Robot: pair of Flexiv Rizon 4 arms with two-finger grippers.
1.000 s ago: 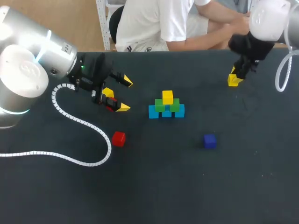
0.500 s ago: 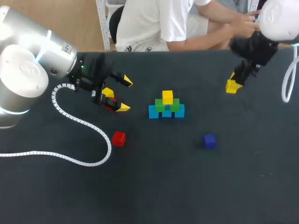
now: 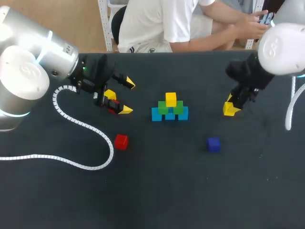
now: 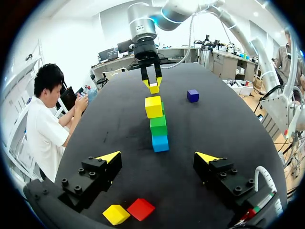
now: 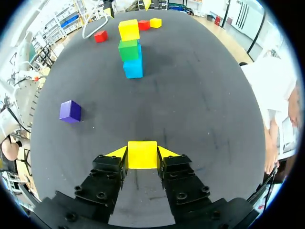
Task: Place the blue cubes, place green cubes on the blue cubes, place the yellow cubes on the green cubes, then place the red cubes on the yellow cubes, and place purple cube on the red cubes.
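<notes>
- Dark table [image 3: 152, 191] is carrying everything; cubes are sitting mid-table and toward its left side.
- Right gripper [image 3: 232, 107] is hanging to the right of the stack, apart from it.
- Its jaws are closed part-way and clamping the held cube [image 3: 229, 109], a yellow one; in the right wrist view the held cube [image 5: 142, 154] is sitting squarely between the two yellow tips of the right gripper [image 5: 142, 155], touching both.
- Cannot tell whether the held cube is touching the table.
- Blue cubes [image 3: 170, 115] are forming the bottom row, green cubes [image 3: 170, 108] are resting on them, and the top cube [image 3: 170, 99], yellow, is sitting on the green.
- From the right wrist the stack is standing well ahead of the fingers.
- Purple cube [image 3: 213, 144] is lying alone on the table, in front of the stack and to its right, near the right gripper but clear of it.
- Left gripper [image 3: 127, 97] is hovering left of the stack, jaws spread wide and holding nothing.
- In the left wrist view the stack is standing ahead of the left gripper [image 4: 158, 157], in line with the gap.
- Spare yellow cube [image 4: 116, 214] and near red cube [image 4: 140, 209] are lying side by side, touching, under the left gripper behind its tips.
- Loose red cube [image 3: 121, 141] is lying by itself nearer the front edge, beside the white cable [image 3: 81, 126].
</notes>
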